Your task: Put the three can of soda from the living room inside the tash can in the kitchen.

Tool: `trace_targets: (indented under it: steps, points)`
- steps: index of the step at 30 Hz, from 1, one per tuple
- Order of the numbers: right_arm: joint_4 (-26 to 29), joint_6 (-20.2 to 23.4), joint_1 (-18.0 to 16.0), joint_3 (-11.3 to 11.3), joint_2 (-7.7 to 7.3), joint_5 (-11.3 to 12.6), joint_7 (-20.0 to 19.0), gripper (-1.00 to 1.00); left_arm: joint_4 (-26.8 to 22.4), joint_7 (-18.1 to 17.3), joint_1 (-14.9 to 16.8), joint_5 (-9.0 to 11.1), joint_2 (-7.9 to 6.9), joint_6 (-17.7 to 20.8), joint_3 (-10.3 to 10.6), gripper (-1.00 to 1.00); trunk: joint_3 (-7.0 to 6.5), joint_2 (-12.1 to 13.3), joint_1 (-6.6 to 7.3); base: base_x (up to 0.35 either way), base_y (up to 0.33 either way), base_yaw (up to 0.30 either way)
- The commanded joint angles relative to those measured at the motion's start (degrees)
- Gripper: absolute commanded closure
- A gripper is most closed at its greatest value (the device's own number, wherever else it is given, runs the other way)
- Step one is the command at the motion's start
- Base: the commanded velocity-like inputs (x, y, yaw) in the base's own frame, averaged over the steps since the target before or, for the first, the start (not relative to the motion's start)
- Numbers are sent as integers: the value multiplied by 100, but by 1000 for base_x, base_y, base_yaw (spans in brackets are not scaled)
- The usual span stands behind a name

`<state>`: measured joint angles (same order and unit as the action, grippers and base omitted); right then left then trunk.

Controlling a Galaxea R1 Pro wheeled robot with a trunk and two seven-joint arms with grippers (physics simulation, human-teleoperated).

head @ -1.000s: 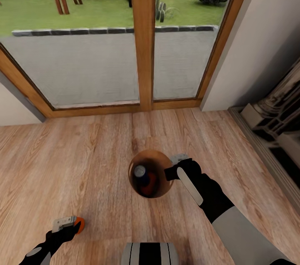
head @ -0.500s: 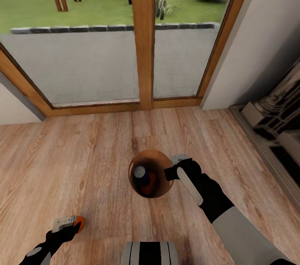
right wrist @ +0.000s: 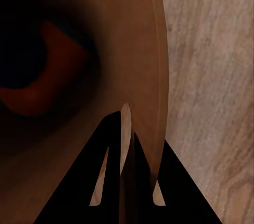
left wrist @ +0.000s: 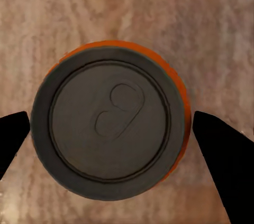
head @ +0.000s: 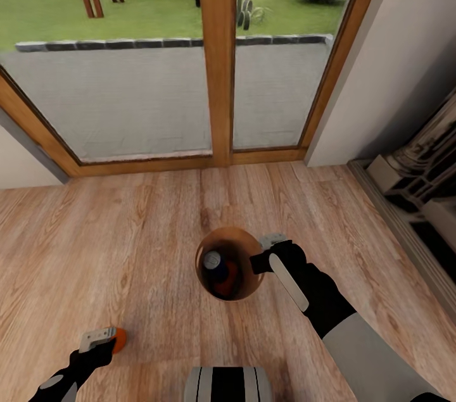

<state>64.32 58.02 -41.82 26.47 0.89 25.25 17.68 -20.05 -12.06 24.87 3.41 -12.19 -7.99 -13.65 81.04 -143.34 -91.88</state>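
Observation:
My right gripper point(head: 262, 252) is shut on the rim of the trash can point(head: 244, 245), a small bucket with a copper inside, held above the wood floor. In it stand a blue soda can point(head: 213, 261) with a silver top and an orange can point(head: 224, 288). In the right wrist view the rim point(right wrist: 153, 76) runs between the fingers, with the orange can point(right wrist: 45, 89) deep inside. At the lower left, my left gripper point(head: 105, 341) is shut on another orange can point(head: 120, 340). Its grey top point(left wrist: 108, 129) sits between the two black fingers point(left wrist: 219, 152).
Wood-framed glass doors point(head: 216, 60) stand ahead, with a patio and lawn beyond. A white wall corner point(head: 380, 73) and the dark ornate fireplace surround point(head: 421, 187) lie to the right. Wood floor point(head: 126, 231) stretches between me and the doors.
The view has shifted very slightly. Both grippers keep their holds, and the bucket and cans stay where they were relative to me.

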Motion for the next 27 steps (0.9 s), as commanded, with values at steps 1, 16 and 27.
trace_targets:
  steps: [1,16,27]
  points:
    - [2,-27,-2,-1,1,129,-27,100,1,2,0,-7,1,-1,0,100,0,0,1,0,0,0]
    - [2,-28,-2,-1,4,129,-27,100,1,2,0,-7,6,0,75,100,-155,9,19,0,0,0]
    - [2,-34,-2,-1,5,128,-28,100,1,2,0,-7,6,5,116,100,-357,412,241,0,0,0]
